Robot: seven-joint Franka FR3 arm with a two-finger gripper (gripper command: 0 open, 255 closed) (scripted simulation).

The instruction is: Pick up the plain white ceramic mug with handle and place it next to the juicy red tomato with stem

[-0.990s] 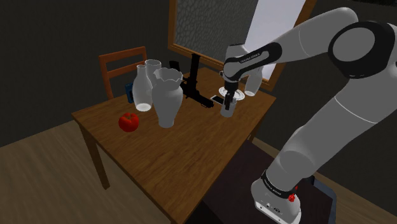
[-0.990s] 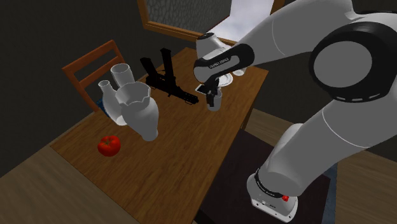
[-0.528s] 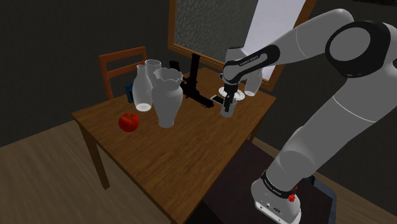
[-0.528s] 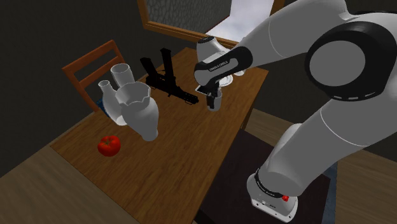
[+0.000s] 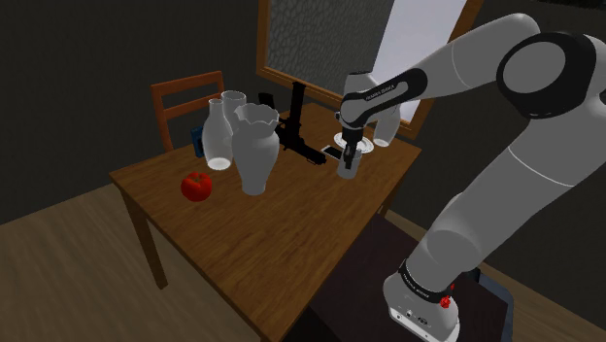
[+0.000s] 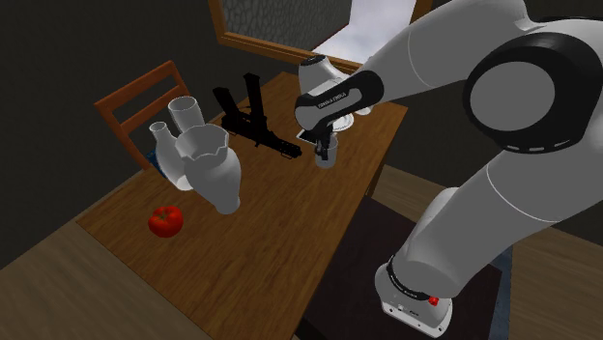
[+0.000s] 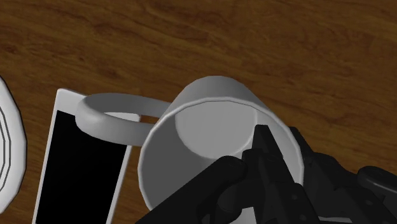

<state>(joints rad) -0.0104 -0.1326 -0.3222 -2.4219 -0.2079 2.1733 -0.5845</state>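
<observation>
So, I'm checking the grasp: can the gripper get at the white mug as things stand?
Probably yes. The gripper sits right at the rim of the mug with nothing between them; the phone lies flat by the handle, apparently out of the way.

Plain grey-white handled mug (image 7: 216, 95): jaws clasp its rim, one inside, other outside. Beyond handle, white-framed black-screened flat device (image 7: 76, 172) on brown wooden table (image 7: 191, 38).

The wooden table (image 5: 291, 233) bears a tomato (image 5: 197, 186), white vases (image 5: 254, 151), a phone (image 7: 76, 165), a plate (image 5: 364, 148) and a mug (image 7: 210, 121).
</observation>
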